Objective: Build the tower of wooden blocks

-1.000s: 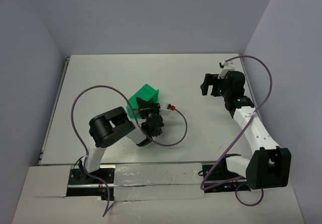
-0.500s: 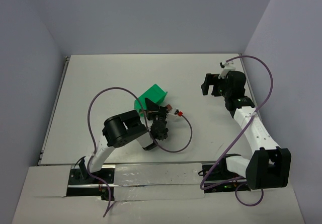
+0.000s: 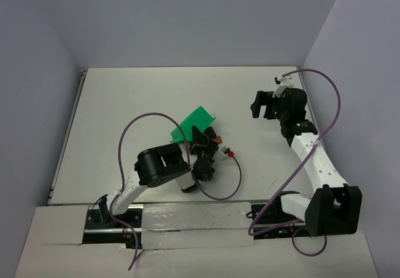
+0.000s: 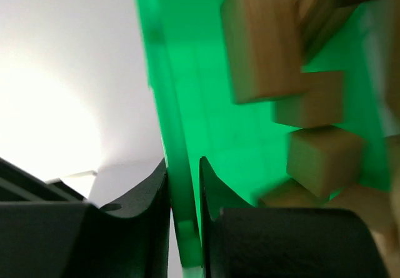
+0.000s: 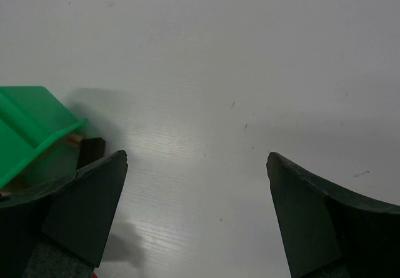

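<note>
As the left gripper (image 4: 183, 181) clamped the wall of the tilted green tray (image 3: 199, 117) mid-frame, seemingly to spill the wood blocks (image 4: 259, 40), the right gripper (image 3: 255, 108) hovered open, upper right.

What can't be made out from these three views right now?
- Top view: tilted green tray and left gripper hide how many wood blocks are inside.
- Left wrist: blocks blurred, cut off by top and right edges; markings unreadable.
- Right wrist: tray cut by left edge; right gripper finger partly hides the dark block.
</note>
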### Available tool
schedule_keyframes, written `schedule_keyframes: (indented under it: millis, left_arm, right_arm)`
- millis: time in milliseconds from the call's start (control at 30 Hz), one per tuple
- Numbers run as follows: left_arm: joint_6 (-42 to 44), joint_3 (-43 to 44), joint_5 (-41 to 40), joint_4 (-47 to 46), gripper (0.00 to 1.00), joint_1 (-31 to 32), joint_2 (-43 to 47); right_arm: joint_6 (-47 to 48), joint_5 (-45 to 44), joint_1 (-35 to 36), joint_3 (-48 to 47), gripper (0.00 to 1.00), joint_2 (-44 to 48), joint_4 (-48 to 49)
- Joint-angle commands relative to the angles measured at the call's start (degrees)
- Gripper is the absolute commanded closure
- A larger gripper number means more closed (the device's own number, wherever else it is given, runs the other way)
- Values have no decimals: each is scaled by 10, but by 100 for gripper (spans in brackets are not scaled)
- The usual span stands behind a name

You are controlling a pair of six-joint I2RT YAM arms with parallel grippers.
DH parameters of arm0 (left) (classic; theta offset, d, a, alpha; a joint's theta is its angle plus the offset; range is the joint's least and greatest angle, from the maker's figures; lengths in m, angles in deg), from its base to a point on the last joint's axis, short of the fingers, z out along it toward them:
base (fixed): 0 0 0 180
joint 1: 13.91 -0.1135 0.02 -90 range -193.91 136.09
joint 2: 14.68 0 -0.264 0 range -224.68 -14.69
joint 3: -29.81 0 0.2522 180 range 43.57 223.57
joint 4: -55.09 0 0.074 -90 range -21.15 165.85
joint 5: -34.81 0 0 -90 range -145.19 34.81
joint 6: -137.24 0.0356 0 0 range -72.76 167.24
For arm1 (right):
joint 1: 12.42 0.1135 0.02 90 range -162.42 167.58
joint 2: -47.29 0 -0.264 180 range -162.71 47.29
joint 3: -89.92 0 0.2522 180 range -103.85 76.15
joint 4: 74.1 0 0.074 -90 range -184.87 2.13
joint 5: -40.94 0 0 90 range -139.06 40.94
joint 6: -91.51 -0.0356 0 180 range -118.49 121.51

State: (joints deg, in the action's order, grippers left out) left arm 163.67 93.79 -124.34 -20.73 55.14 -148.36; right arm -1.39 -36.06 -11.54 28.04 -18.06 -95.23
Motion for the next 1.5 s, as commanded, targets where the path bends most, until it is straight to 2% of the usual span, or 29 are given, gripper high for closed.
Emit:
schedule_keyframes:
  millis: [0,433,667,967,1267,1367,1467]
  left_arm:
    - [-13,-41,-36,-170,100,-2,-98]
    - [-5,-42,-34,-170,100,-2,-76]
    - [-4,-50,-33,-170,100,-16,-16]
    - [-5,-39,-34,-167,100,-35,109]
    - [-56,-65,-40,-133,100,-56,196]
    - [-87,-73,-45,-99,100,-68,227]
    - [-151,-79,-51,-21,100,-87,268]
  right_arm:
    - [3,5,-5,-12,0,16,9]
    - [0,9,-4,-13,0,15,8]
    - [-1,10,-5,-13,0,15,6]
    - [-5,12,-4,-13,0,8,5]
    - [-6,13,-4,-14,0,2,4]
    - [-7,13,-5,-14,0,2,4]
    - [-7,14,-5,-15,0,0,3]
